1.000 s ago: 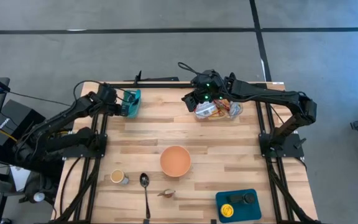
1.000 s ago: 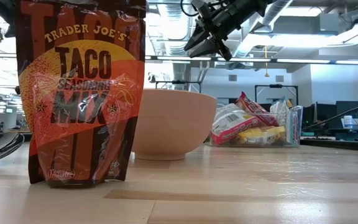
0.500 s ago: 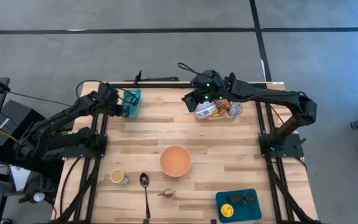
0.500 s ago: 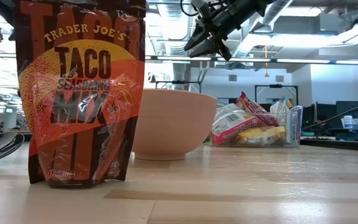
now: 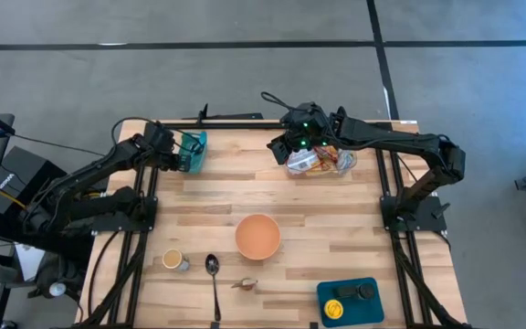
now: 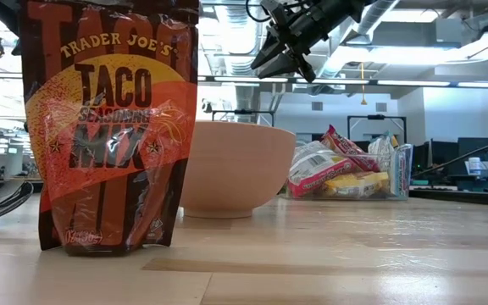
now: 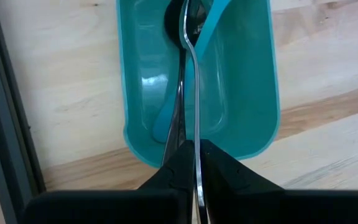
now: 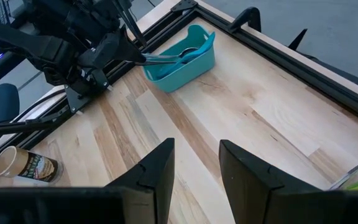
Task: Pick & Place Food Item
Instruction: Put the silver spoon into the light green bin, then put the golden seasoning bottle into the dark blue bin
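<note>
The orange bowl (image 5: 257, 236) sits near the middle of the wooden desk (image 5: 226, 196) and serves as the landmark here. Far beyond the bowl toward the desk's back edge, on the right arm's side, a clear container of packaged snacks (image 5: 320, 162) holds the food items; in the low view the same packets (image 6: 346, 165) show behind and to one side of the bowl. The right pincer (image 5: 284, 151) hangs off that container's left end, well off the desk, its fingers (image 8: 156, 168) standing apart with nothing between them.

Diagonally across from the bowl, at the back corner on the left arm's side, lies a teal tray (image 5: 193, 151). The left pincer (image 7: 196, 167) is at the tray's rim, pressed together on the thin handle of a metal spoon (image 7: 192, 74) whose bowl end lies inside the tray beside a teal utensil (image 7: 182, 93).

In front of the bowl, a paper cup (image 5: 173, 260), a second spoon (image 5: 214, 285) and a small packet (image 5: 246, 283) lie along the desk's near side, with a dark teal tray (image 5: 347, 300) off toward the right arm's near corner. A taco seasoning packet (image 6: 108, 127) stands upright just beside the bowl in the low view
</note>
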Robot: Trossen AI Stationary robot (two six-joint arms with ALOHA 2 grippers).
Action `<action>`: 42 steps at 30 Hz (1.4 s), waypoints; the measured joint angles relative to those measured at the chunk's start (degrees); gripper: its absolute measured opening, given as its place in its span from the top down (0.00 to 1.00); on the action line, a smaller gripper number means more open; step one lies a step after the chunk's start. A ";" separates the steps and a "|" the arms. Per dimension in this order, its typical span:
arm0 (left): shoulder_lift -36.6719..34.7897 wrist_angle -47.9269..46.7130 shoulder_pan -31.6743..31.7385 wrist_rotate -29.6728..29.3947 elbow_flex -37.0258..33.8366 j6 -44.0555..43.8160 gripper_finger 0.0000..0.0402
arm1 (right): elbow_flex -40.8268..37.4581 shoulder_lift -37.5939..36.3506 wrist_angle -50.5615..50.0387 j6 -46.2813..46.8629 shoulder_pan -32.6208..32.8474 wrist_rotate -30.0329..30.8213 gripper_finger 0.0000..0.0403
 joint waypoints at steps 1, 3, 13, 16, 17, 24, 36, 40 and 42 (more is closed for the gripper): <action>0.00 0.00 0.00 0.00 0.00 0.00 0.96 | 0.00 0.00 0.00 0.02 0.00 0.00 0.70; 0.00 -0.01 0.00 0.00 0.00 0.00 0.96 | 0.00 0.00 0.00 0.02 0.00 0.00 0.70; 0.00 -0.11 0.00 0.00 0.00 0.24 0.92 | 0.00 0.00 0.02 0.15 0.00 0.00 0.70; 0.00 -0.13 0.00 0.00 0.00 0.26 0.87 | 0.00 0.00 0.02 0.15 0.00 0.00 0.70; 0.00 -0.13 0.00 0.00 0.00 0.26 0.86 | 0.00 0.00 0.02 0.15 0.00 0.00 0.70; -0.02 -0.07 0.00 -1.40 0.00 0.55 0.79 | 0.00 0.00 0.02 0.15 0.00 0.00 0.70; -0.02 0.61 0.00 -1.90 0.00 6.45 0.80 | 0.00 0.00 0.33 0.12 0.00 0.00 0.70; -0.02 1.05 0.00 -1.88 0.00 6.43 0.82 | 0.00 0.00 0.33 0.12 0.00 0.00 0.70; -0.14 1.47 0.00 -1.84 0.00 6.27 0.83 | 0.00 0.00 0.33 0.12 0.00 0.01 0.70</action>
